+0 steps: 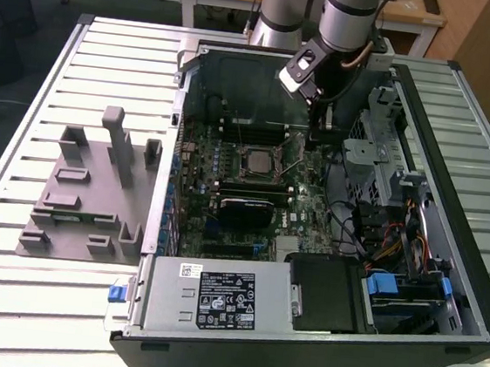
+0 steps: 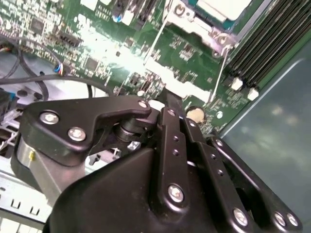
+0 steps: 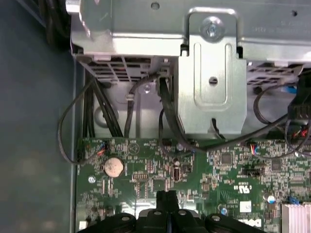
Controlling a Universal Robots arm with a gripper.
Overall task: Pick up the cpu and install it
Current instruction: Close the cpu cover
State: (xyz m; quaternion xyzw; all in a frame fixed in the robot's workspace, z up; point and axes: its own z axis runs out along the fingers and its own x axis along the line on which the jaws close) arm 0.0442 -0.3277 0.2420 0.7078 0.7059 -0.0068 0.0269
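The cpu (image 1: pixel 254 160), a silver square chip, lies flat in the dark socket frame (image 1: pixel 254 177) in the middle of the green motherboard (image 1: pixel 303 212). In the second wrist view the cpu (image 2: pixel 221 7) shows as a pale corner inside the metal frame. A thin metal lever (image 1: pixel 291 166) sticks up beside the socket. My gripper (image 1: pixel 326 129) hangs inside the case, to the exterior view's right of the socket and just above the board. Its black fingers (image 3: pixel 167 196) are pressed together with nothing between them. In the second wrist view the gripper (image 2: pixel 167 99) points down at the board near a coin battery (image 2: pixel 195 114).
A grey slotted tray (image 1: pixel 86 193) stands on the ribbed table (image 1: pixel 7 281) at the exterior view's left. Inside the case (image 1: pixel 452 214) a metal drive cage (image 3: pixel 209 73) and black cables (image 3: pixel 165 116) crowd the side by my gripper. The power supply (image 1: pixel 215 299) fills the near end.
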